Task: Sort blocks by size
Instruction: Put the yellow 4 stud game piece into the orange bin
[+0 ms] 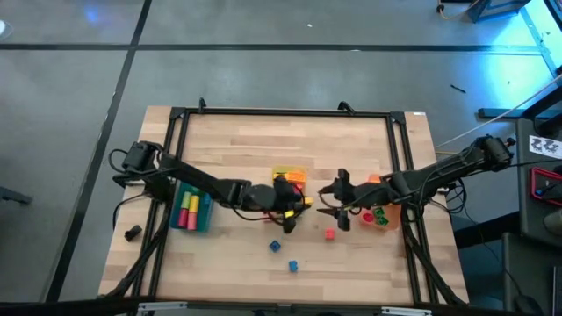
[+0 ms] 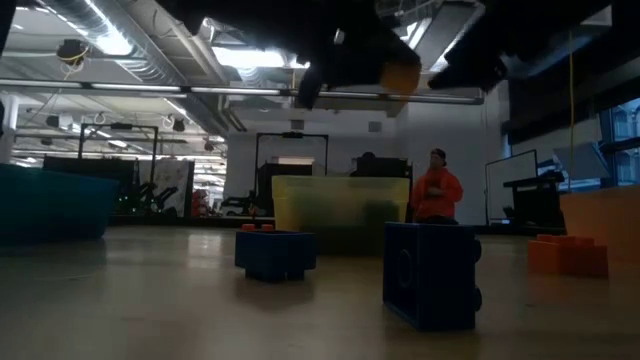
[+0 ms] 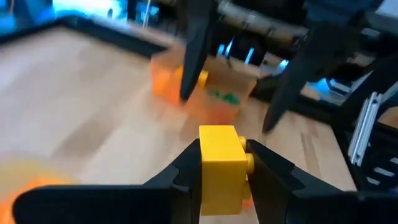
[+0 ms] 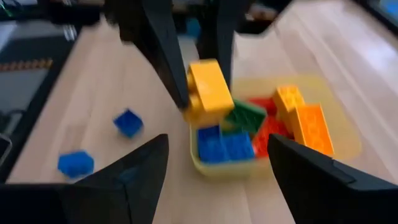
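Observation:
My left gripper reaches in from the table's left and is shut on a yellow block, which hangs in the air by the near side of the yellow bin. That bin holds blue, green, red and orange blocks. My right gripper faces the left one from the table's right, open with nothing between its fingers. Behind it stands the orange bin with green and red blocks. Loose on the wood lie two red blocks and two blue blocks. My left gripper pinches the yellow block by two opposite sides between its two fingers. The fingers come roughly level from the table's left. The block is lifted clear of the table and turned so its studs face sideways.
A blue bin with pink, yellow and red blocks stands at the table's left. A black frame runs around the tabletop. Bare wood lies at the far half and the near left. A person in an orange top stands in the room beyond.

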{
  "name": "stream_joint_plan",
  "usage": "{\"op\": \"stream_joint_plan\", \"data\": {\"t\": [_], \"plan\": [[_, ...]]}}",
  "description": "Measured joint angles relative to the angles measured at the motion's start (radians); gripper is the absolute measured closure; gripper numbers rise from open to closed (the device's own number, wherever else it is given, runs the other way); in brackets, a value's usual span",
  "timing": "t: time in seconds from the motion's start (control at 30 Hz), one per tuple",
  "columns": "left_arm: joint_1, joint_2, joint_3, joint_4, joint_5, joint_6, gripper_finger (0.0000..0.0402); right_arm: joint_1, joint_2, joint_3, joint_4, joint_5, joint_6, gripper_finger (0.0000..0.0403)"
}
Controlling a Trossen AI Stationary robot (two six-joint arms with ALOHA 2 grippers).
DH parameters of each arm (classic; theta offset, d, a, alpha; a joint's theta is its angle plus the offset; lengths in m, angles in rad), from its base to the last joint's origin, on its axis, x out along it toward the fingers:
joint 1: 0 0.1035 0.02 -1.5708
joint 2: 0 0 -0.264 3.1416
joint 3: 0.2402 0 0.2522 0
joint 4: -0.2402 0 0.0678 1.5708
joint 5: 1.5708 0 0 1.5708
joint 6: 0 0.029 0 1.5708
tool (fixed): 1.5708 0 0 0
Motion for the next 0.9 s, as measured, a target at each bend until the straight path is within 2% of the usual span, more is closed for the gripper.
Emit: {"op": "stream_joint_plan", "data": {"t": [0.2,0.4,0.73,0.9], "plan": [[0.0,0.0,0.0,0.161,0.002,0.187,0.0317,0.0,0.0,-0.001,0.097,0.0,-0.025,0.013],[-0.001,-0.001,0.0,0.268,0.003,0.3,0.0311,0.0,0.001,-0.001,0.173,-0.001,-0.043,0.013],[-0.002,-0.001,0.0,0.288,0.023,0.329,0.0312,0.0,0.001,-0.001,0.273,-0.027,-0.11,0.013],[-0.002,-0.001,0.0,0.29,0.023,0.328,0.0309,0.0,0.001,-0.001,0.27,-0.046,-0.11,0.0159]]}}
